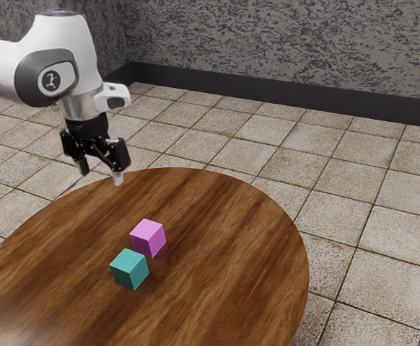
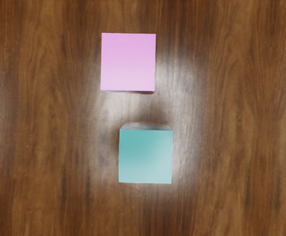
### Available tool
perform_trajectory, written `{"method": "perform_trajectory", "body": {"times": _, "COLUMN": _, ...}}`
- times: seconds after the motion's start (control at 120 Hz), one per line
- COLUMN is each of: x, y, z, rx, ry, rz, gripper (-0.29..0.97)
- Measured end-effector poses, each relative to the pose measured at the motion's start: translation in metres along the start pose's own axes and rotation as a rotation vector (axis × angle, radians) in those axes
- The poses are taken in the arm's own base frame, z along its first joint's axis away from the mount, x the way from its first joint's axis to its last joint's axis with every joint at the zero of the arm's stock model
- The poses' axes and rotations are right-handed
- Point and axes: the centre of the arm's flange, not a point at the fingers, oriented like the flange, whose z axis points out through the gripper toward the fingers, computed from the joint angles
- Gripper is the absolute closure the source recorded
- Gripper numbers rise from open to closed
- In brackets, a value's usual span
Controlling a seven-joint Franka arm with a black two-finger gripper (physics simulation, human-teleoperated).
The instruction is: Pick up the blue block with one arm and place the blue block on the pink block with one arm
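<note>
Teal-blue cube (image 1: 129, 269) sits on round wooden table (image 1: 232, 216), pink cube (image 1: 148, 238) just beside at 1 o'clock; black gripper (image 1: 100, 173) hangs open, empty, at 11, probably lining up.

blue block (image 1: 129, 269): open above | pink block (image 1: 148, 238): near, small gap between | table (image 1: 232, 223): open wood elsewhere

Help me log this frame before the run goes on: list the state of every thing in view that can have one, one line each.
Blue-green cube block: flat on the table, not gripped, apart from the pink one.
Pink cube block: flat on the table, nothing stacked on it.
Black two-finger pincer: open, empty, raised above the table's far edge.
Round wooden table: carrying both blocks.
</note>
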Motion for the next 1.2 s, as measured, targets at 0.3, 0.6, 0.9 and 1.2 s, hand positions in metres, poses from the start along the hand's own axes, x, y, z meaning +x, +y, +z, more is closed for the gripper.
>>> {"method": "perform_trajectory", "body": {"times": 0.3, "x": -0.008, "y": 0.001, "z": 0.067, "rx": 0.024, "ry": 0.035, "rz": 0.041, "gripper": 0.00}}
{"method": "perform_trajectory", "body": {"times": 0.6, "x": -0.025, "y": 0.006, "z": 0.128, "rx": 0.021, "ry": 0.030, "rz": 0.064, "gripper": 0.00}}
{"method": "perform_trajectory", "body": {"times": 0.9, "x": -0.021, "y": 0.011, "z": 0.169, "rx": 0.023, "ry": 0.027, "rz": 0.078, "gripper": 0.00}}
{"method": "perform_trajectory", "body": {"times": 1.2, "x": -0.010, "y": 0.009, "z": 0.196, "rx": 0.024, "ry": 0.032, "rz": 0.073, "gripper": 0.00}}
